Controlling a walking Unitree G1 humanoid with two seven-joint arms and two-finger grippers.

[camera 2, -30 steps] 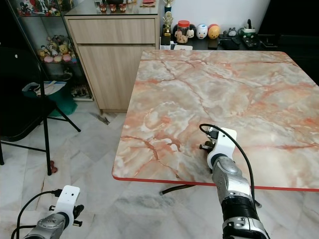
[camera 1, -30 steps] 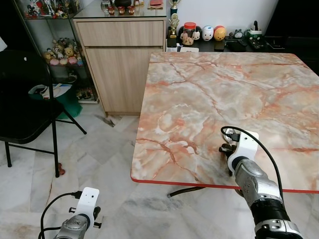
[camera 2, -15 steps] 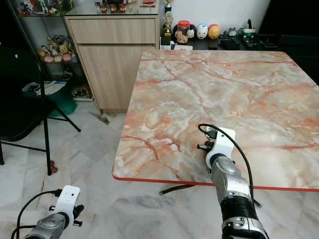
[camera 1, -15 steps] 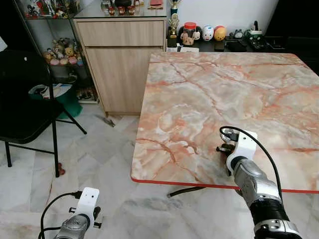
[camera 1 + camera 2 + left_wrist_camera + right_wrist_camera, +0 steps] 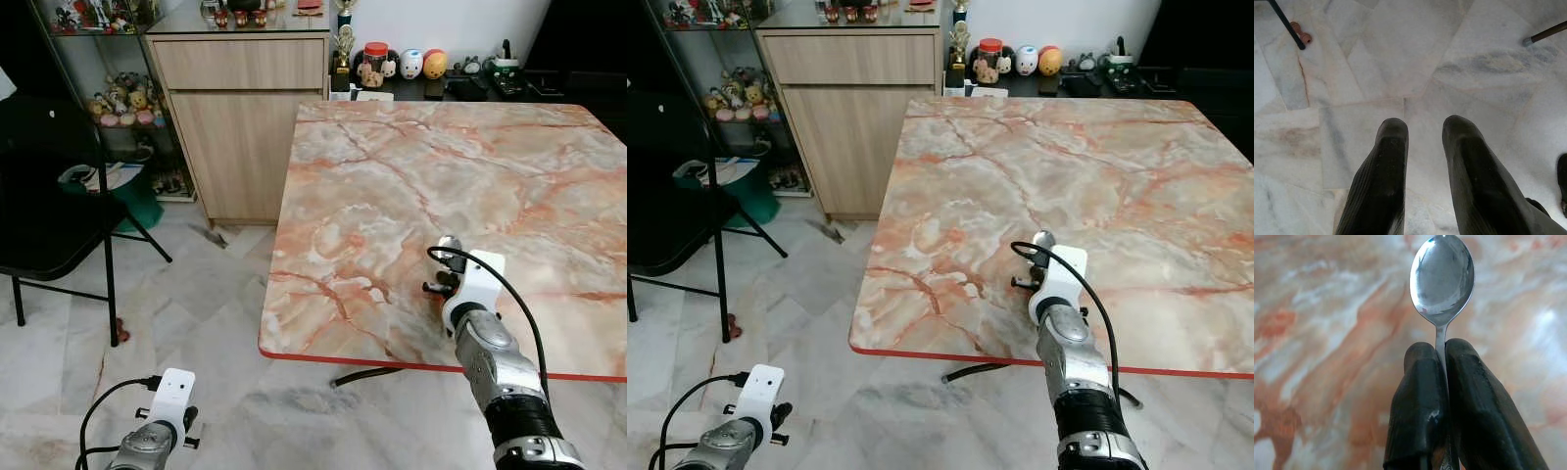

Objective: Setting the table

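Right gripper pinched spoon by handle, bowl out past fingertips, above marble table near its red front edge. Left gripper hung over floor, fingers narrowly apart.

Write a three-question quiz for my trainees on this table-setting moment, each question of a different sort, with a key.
1. True or false: the right gripper is shut on a fork.
2. Multiple choice: the spoon is above A) the wooden cabinet, B) the marble table, C) the black chair.
3. Fill in: the left gripper hangs low, its fingers apart, over the ____.

Key: 1 false, it holds a spoon by the handle; 2 B; 3 floor.
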